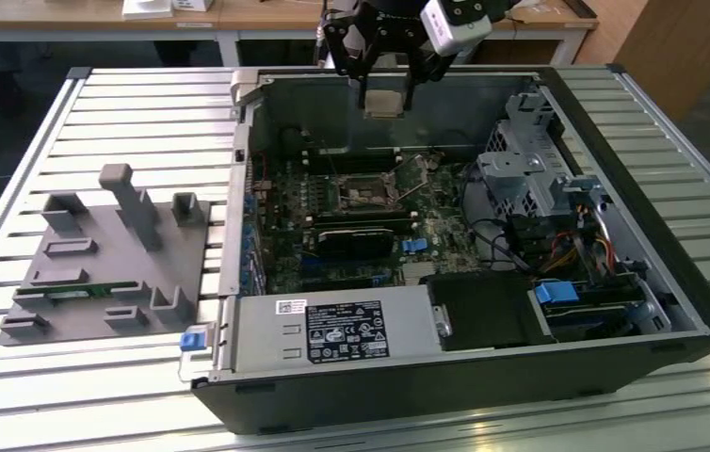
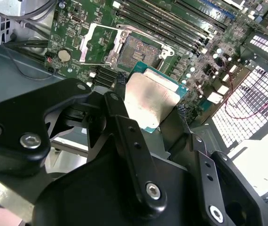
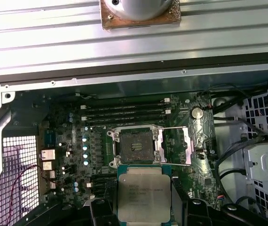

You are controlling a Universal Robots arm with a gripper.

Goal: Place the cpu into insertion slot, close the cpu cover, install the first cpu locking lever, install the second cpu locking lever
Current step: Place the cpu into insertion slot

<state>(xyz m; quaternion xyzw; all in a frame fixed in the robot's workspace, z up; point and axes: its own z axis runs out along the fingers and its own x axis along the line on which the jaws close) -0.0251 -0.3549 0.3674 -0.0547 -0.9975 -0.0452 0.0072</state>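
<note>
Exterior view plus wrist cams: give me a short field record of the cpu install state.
gripper: shut on the cpu, above the open computer case
cpu: held by two opposite edges, clear of the board, not seated
insertion slot: empty, pin field exposed
cpu cover: swung open to one side of the slot
steps done: cpu picked up, cover opened

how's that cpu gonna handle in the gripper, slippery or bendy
Probably stiff: the cpu lies flat though pinched only by its edges in the gripper. Its smooth metal top looks slippery, so an edge grip seems wiser. It is thin and small, so likely light.
</note>
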